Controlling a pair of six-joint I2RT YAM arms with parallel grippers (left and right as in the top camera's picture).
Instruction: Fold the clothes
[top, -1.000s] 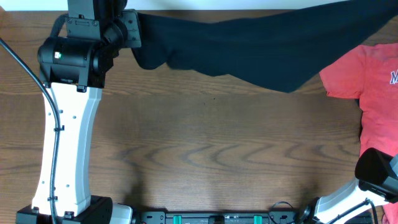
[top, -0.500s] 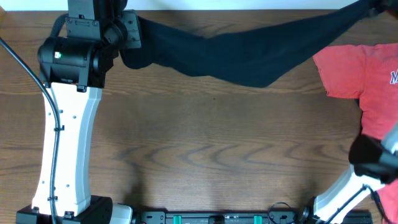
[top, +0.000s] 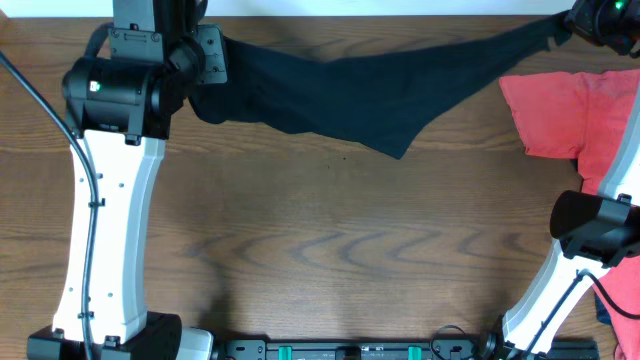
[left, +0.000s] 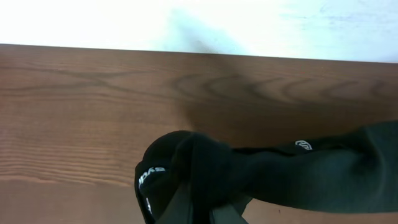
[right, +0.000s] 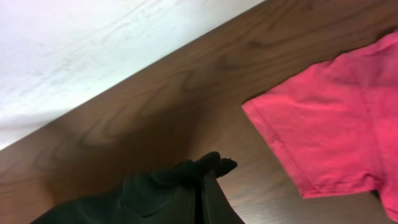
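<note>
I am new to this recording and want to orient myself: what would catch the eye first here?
A black garment is stretched across the far side of the table, one end clamped in the left gripper, the other in the right gripper. A red T-shirt lies at the right edge.

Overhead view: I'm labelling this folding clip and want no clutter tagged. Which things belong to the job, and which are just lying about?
Belongs to the job:
- black garment, stretched between the arms
- left gripper, shut on one end
- right gripper, shut on the other end

Just lying about:
- red T-shirt, at the right side of the table
</note>
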